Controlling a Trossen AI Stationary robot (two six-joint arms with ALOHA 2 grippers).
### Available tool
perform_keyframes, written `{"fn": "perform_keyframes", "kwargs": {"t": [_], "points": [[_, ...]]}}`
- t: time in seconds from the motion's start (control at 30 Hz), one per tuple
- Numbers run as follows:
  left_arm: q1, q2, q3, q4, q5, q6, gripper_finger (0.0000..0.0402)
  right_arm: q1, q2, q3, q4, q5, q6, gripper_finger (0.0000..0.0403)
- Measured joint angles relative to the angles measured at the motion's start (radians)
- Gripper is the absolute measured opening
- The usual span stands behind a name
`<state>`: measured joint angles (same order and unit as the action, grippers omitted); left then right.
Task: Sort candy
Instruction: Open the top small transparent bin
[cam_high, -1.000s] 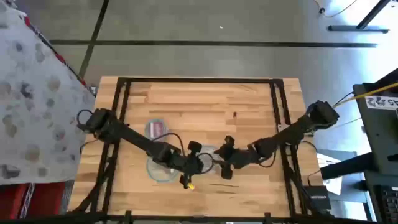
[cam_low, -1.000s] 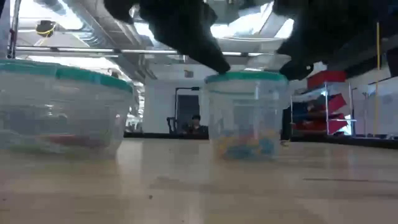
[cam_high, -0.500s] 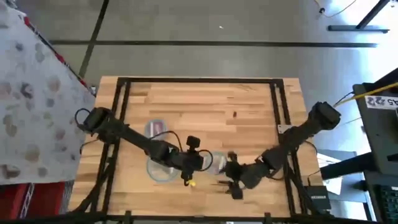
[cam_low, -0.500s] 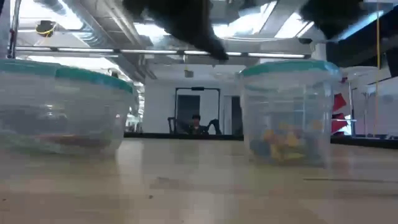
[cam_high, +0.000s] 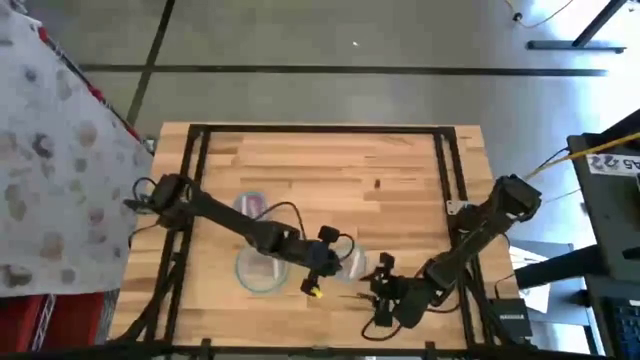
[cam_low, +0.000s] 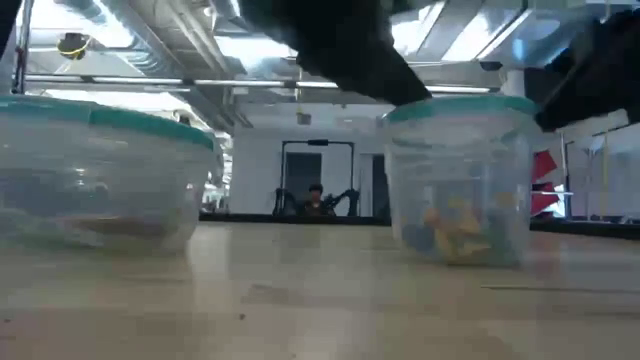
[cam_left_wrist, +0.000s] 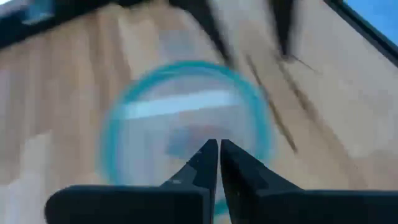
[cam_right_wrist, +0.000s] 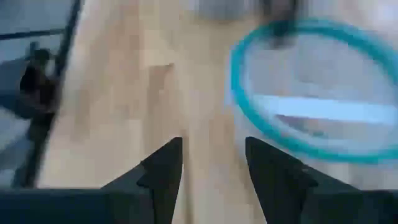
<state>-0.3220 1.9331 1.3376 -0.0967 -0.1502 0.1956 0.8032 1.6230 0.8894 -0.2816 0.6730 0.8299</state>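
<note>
A wooden table (cam_high: 330, 170) fills the high view. A bowl (cam_high: 352, 262) with yellowish candy (cam_low: 452, 228) sits at five o'clock of centre; two more bowls lie around seven and eight o'clock. A second ago both grippers met there; now the left gripper (cam_high: 325, 262), fingers pressed together, has slid over its rim, while the right gripper (cam_high: 385, 300), fingers spread and empty, has retreated toward five o'clock. I'd judge no drop is under way.

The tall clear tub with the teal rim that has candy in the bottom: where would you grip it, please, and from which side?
Probably by the teal rim of the tub, from above: it stands upright with its clear lid on, so neither finger can go inside the wall. The right gripper is open beside it.
</note>
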Motion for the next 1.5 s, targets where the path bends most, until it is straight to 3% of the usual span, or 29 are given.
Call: {"fn": "perform_keyframes", "kwargs": {"t": [0.13, 0.37, 0.53, 0.67, 0.8, 0.9, 1.07, 1.37, 1.5], "points": [[0.001, 0.0, 0.0, 0.013, -0.005, 0.0, 0.0003, 0.021, -0.032, -0.001, -0.187, 0.078, 0.136, 0.0165], [-0.001, 0.0, 0.033, 0.012, -0.026, 0.026, 0.0003, 0.085, 0.016, -0.01, -0.07, 0.07, 0.124, 0.0165], [0.023, 0.0, 0.048, -0.013, -0.029, 0.024, 0.0003, 0.059, 0.054, -0.169, 0.232, 0.072, 0.015, 0.0165], [0.056, 0.027, 0.049, -0.079, -0.015, 0.015, 0.0003, 0.001, 0.054, -0.352, 0.653, 0.056, -0.11, 0.0165], [0.069, 0.056, 0.053, -0.053, 0.058, 0.019, 0.0003, -0.062, 0.071, -0.495, 1.067, -0.089, -0.239, 0.0165], [0.069, 0.078, 0.055, -0.042, 0.06, 0.018, 0.0003, -0.101, 0.103, -0.523, 1.218, -0.152, -0.312, 0.0165], [0.07, 0.09, 0.053, -0.04, 0.062, -0.003, 0.0003, -0.144, 0.157, -0.491, 1.239, -0.226, -0.367, 0.0165], [0.076, 0.091, 0.036, -0.031, 0.06, -0.03, 0.0003, -0.149, 0.198, -0.45, 1.3, -0.255, -0.451, 0.0165], [0.08, 0.091, 0.032, -0.032, 0.06, -0.032, 0.0003, -0.15, 0.196, -0.406, 1.344, -0.401, -0.467, 0.0165]]}}
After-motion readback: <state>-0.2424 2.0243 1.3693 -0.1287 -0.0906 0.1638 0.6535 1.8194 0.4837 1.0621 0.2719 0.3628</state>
